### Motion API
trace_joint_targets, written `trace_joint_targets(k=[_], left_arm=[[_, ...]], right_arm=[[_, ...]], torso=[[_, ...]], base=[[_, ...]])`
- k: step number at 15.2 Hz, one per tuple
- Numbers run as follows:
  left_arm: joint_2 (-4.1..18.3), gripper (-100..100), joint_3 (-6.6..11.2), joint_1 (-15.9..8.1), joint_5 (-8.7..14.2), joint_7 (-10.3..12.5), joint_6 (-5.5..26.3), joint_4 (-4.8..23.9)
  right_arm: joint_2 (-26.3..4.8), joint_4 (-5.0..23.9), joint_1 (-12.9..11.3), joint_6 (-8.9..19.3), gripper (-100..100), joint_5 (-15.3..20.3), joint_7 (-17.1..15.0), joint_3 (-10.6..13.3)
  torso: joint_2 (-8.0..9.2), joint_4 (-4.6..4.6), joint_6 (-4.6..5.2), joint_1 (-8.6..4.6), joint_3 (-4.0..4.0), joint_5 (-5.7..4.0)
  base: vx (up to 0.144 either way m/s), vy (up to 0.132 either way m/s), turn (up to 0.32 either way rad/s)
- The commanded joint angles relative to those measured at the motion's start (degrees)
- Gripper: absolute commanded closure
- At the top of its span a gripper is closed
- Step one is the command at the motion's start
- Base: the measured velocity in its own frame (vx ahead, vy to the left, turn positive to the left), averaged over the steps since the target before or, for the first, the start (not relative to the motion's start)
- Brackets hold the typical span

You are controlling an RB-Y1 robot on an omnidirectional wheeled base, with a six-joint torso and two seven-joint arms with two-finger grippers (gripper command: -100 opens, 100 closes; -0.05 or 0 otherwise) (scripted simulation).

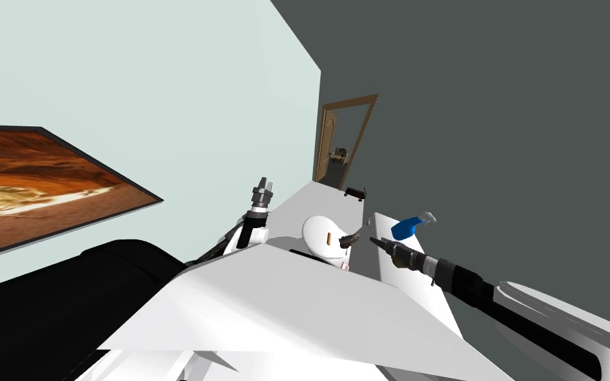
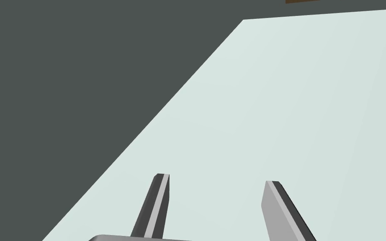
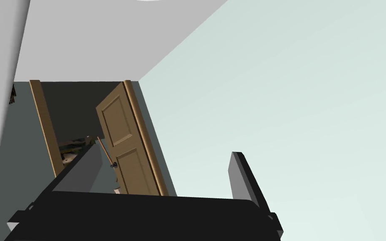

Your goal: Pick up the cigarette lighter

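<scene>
The cigarette lighter [image 1: 411, 227] is a small blue body with a grey metal top, lying on the right side of a white table [image 1: 310, 198]. My right gripper [image 1: 378, 242] reaches in from the right on a dark forearm, its tip just short of the lighter, on the near left of it. In the right wrist view this gripper [image 3: 165, 150] is open with nothing between its fingers, pointing past the table toward a door. My left gripper [image 1: 262, 188] is raised at the table's left edge. Seen in the left wrist view, it [image 2: 219, 184] is open and empty.
A white oval object [image 1: 322, 238] with an orange mark lies on the table beside a small dark-and-grey item [image 1: 350, 238]. A dark object [image 1: 355, 192] sits at the far end. A brown door [image 1: 332, 142] stands ajar beyond; a framed picture [image 1: 26, 182] hangs on the left wall.
</scene>
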Motion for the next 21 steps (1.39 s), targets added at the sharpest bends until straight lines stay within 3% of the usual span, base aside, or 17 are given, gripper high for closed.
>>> trace_joint_targets(k=[1, 6, 15, 21], left_arm=[[0.00, 0, 0.00, 0.00, 0.00, 0.00, 0.00, 0.00], [0.00, 0, 0.00, 0.00, 0.00, 0.00, 0.00, 0.00], [0.00, 0, 0.00, 0.00, 0.00, 0.00, 0.00, 0.00], [0.00, 0, 0.00, 0.00, 0.00, 0.00, 0.00, 0.00]], right_arm=[[-2.86, 1.19, -0.05, 0.15, -100, 0.33, -0.23, 0.85], [-7.07, 2.07, 0.17, 0.26, -100, 0.59, -0.34, 1.38], [-19.24, 5.76, 1.33, 0.62, -100, 1.75, -0.83, 3.89], [-25.09, 7.21, 2.05, 0.66, -100, 2.29, -1.08, 5.21]], torso=[[0.00, 0.00, 0.00, 0.00, 0.00, 0.00], [-0.01, -0.01, 0.00, -0.03, -0.01, 0.05], [0.02, 0.00, -0.01, -0.14, 0.01, 0.03], [0.03, 0.00, -0.01, -0.14, 0.01, 0.03]], base=[[-0.007, -0.009, 0.026], [-0.002, -0.003, 0.008], [-0.010, -0.013, 0.037], [-0.009, -0.012, 0.034]])
